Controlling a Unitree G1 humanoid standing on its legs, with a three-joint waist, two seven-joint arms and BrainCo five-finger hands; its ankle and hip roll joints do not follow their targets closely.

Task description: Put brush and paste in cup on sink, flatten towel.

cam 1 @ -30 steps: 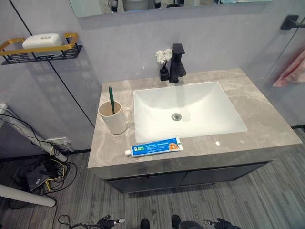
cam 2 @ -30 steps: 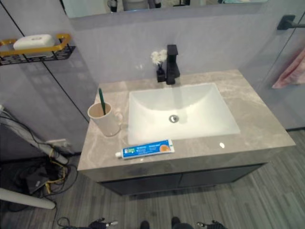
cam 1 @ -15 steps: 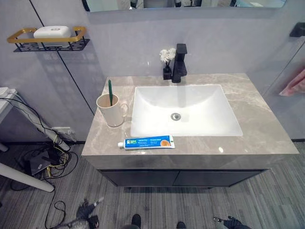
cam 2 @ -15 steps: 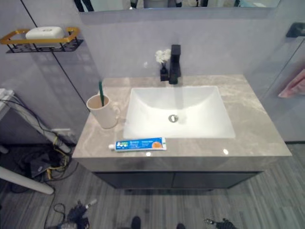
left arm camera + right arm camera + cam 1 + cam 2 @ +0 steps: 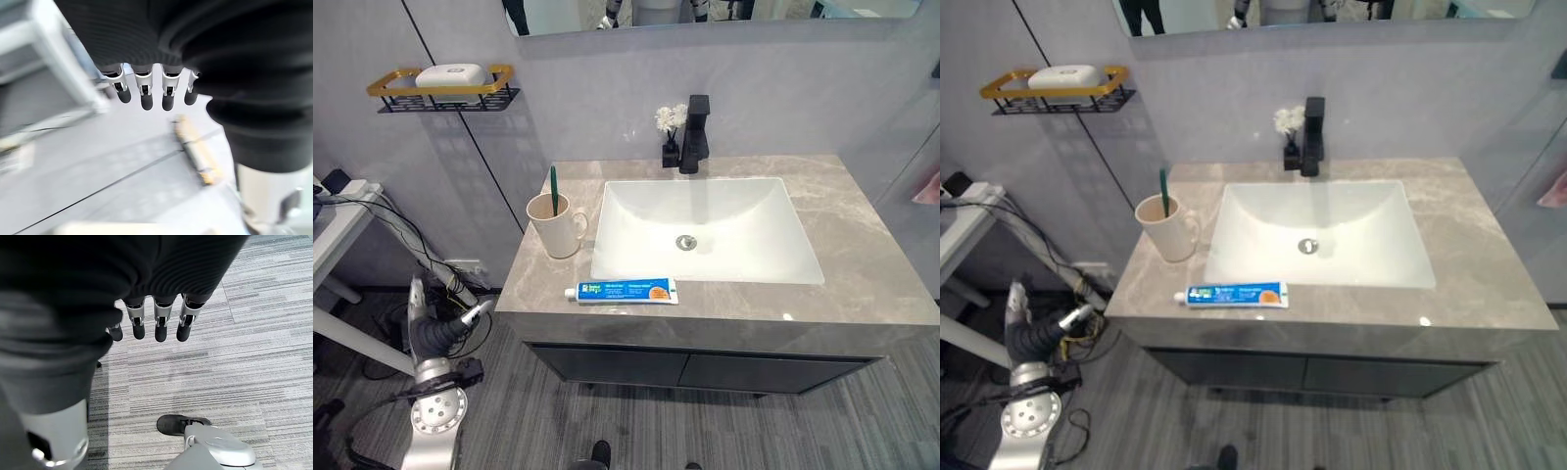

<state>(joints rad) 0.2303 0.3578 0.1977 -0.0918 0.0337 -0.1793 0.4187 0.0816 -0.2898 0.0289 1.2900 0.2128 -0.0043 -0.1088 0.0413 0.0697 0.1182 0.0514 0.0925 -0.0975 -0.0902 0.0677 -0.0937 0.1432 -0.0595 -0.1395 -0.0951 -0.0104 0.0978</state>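
Nearest the robot, the left hand is raised beside the vanity, a little above and to the left of the countertop, its fingers relaxed and holding nothing. The right hand is over grey striped floor, its fingers likewise loose and empty.

On the front strip of the grey marble countertop, just before the white sink basin, the blue toothpaste tube lies flat on its side, cap end toward the left. Further back and left of the basin stands the cream cup, upright with its handle turned toward the basin; the green toothbrush stands in it, leaning slightly.

At the back edge, behind the basin, a black faucet rises with a small vase of white flowers just beside it on the left. On the wall to the far left hangs a gold and black rack bearing what looks like a white soap bar. At the far right edge a bit of pink towel shows, too little of it to tell how it hangs.
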